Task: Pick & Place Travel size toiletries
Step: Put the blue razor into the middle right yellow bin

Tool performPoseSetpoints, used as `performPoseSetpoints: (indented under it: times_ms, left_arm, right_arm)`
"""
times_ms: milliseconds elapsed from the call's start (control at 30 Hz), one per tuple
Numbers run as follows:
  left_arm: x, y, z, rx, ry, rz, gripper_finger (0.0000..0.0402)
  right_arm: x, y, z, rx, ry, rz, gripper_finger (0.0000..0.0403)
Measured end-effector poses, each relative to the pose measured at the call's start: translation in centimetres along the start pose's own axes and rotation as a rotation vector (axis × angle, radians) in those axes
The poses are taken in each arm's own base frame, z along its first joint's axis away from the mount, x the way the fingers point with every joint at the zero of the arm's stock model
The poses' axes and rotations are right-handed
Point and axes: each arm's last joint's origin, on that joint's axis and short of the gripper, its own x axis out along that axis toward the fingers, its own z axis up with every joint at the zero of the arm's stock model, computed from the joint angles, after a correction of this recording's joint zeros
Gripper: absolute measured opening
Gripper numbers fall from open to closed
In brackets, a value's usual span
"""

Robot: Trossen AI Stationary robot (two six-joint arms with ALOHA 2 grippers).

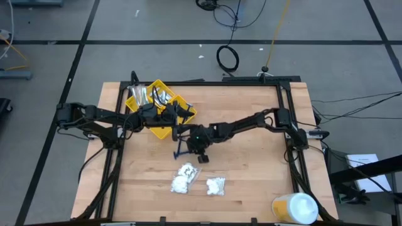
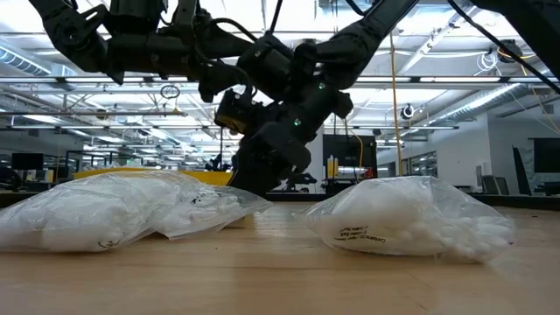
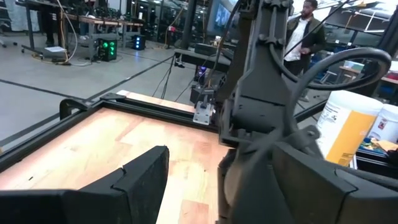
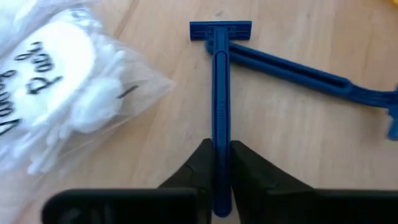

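Right gripper (image 4: 221, 171) pinched shut on a blue razor (image 4: 221, 93) at its handle end; the thin, off-centre grip risks swivel or slip on lifting.

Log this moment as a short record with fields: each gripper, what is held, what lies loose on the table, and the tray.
right gripper: mid-table, shut on a blue razor by its handle
second blue razor: flat on the wood beside it
left gripper: open, holds nothing, by the yellow tray
clear bags of white lumps: loose, near the front edge
white-and-yellow container: front right corner
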Motion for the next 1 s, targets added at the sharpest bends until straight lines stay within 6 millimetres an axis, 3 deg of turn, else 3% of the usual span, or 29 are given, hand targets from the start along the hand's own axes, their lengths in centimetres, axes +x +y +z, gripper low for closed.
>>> performPoseSetpoints:
  times_ms: [133,267,367,567,800,1000]
  left_arm:
    - [0.0,0.1,-0.1,0.001,0.006,0.011,0.0278]
    - [0.0,0.1,-0.2,-0.001,0.017,0.018,0.0278]
    - [0.0,0.1,-0.2,-0.001,0.017,0.022,0.0278]
    - [0.0,0.1,-0.1,0.0,0.01,0.02,0.0278]
    - [0.0,0.1,-0.2,-0.001,0.017,0.022,0.0278]
    - [0.0,0.1,-0.2,0.007,0.015,0.022,0.0278]
  right_arm:
    - [0.1,0.4,0.0,-0.01,0.012,-0.007,0.002]
    - [-1.3,0.7,0.5,-0.015,0.041,-0.075,0.0022]
    - [-3.6,0.9,0.8,-0.009,0.101,-0.125,0.0019]
    - [-8.0,1.5,-0.7,0.052,0.206,-0.219,0.0019]
    - [-12.1,2.2,-5.0,0.181,0.063,-0.325,0.0019]
    - [-14.7,3.0,-8.1,0.174,-0.311,-0.364,0.0019]
